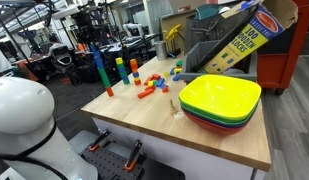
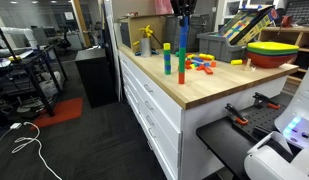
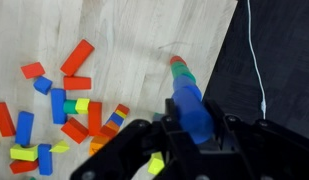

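blue block tower (image 1: pixel 99 68) beside scattered blocks (image 1: pixel 147 90)

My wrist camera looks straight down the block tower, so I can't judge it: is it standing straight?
Observer: Yes. Below your blue block, the tower stands upright in an exterior view.
Operator: Anything close beside it?
Observer: A shorter stack, yellow on top, stands next to it without touching.
Operator: What else is up here?
Observer: A stack of bowls, yellow uppermost, sits on the table, well away from the tower.
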Robot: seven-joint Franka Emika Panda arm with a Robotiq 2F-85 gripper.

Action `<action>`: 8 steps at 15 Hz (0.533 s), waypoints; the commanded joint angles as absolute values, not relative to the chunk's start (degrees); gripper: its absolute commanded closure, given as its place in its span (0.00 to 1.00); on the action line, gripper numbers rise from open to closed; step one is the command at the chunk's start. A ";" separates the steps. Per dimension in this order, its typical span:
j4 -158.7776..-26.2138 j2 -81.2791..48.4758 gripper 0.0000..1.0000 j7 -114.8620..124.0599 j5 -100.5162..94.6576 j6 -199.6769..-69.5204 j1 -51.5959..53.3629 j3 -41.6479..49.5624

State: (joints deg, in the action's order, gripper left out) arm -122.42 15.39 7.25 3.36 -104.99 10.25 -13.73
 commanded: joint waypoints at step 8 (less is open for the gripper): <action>-122.05 15.39 0.92 8.79 3.83 -104.12 10.51 -13.51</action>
State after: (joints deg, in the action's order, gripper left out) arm -122.42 15.39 7.25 3.45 -104.99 10.26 -13.75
